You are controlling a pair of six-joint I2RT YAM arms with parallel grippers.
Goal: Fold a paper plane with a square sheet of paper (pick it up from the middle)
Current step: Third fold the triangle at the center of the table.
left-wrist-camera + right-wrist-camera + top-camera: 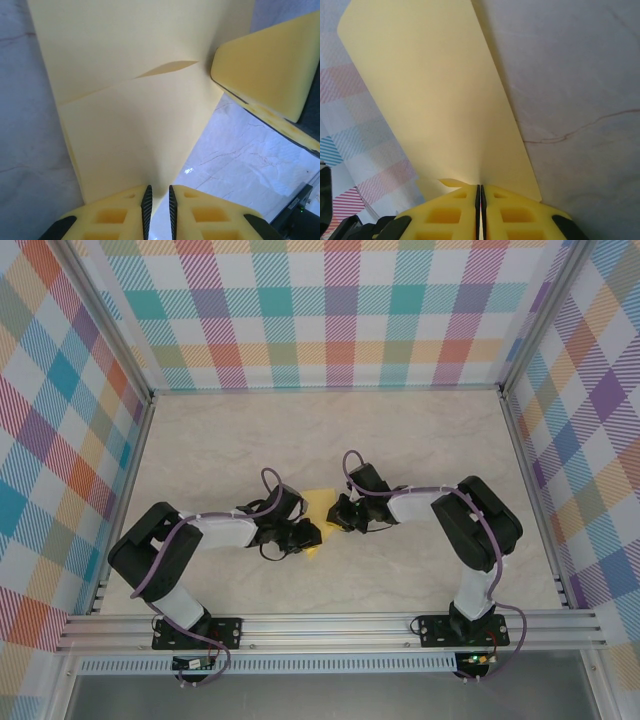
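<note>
The square sheet of paper (318, 503) is yellow and creased, and it hangs above the middle of the table between my two grippers. My right gripper (480, 186) is shut on one edge of the sheet (435, 100), which rises away from its pads. My left gripper (157, 192) has its pads a narrow gap apart, and a lower corner of the sheet (135, 125) dips into that gap against the left pad. The table shows through the rest of the gap. A diagonal crease crosses the sheet. One of the right gripper's fingers (270, 65) shows at the sheet's far edge.
The marble tabletop (330, 440) stretches behind the grippers. Plaid walls (330, 310) and aluminium frame rails (330, 625) close it in on all sides. Both arms are bent inward, with their bases at the near rail.
</note>
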